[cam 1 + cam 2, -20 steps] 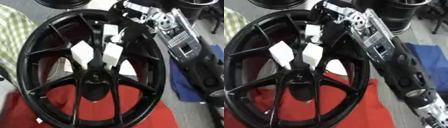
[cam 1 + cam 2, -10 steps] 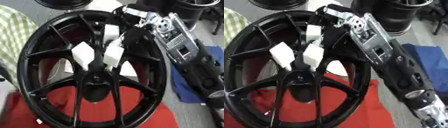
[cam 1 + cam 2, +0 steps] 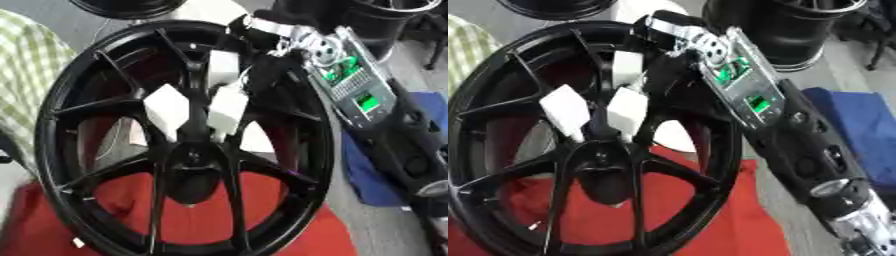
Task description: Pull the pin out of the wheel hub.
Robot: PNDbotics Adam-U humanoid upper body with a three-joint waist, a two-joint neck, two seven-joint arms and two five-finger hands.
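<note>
Right arm in from the lower right, reaching across the rim of the black wheel hub [image 3: 188,155]. Right hand [image 3: 667,30] down over the upper spokes, dark fingers reaching into the gap between them; whether curled or straight, cannot tell, too blurred and dark against the black metal. Green lights glowing on the silver forearm panel [image 3: 741,85] just behind the hand.

Just below the hand, a white block [image 3: 223,66] sitting on an upper spoke, touching or nearly touching the fingers. Further down from the hand, two more white blocks, the left white block [image 3: 166,109] and the right white block [image 3: 227,111], flanking the central spoke above the hub centre. Which of these is the pin, cannot tell; all three on the wheel.

Beneath the wheel, well below the hand, a red cloth [image 3: 201,220] showing through the lower spokes. Off beside the forearm, a blue cloth [image 3: 859,120]. Beyond the hand, another dark wheel [image 3: 798,30] at the far edge. Left hand nowhere in view.
</note>
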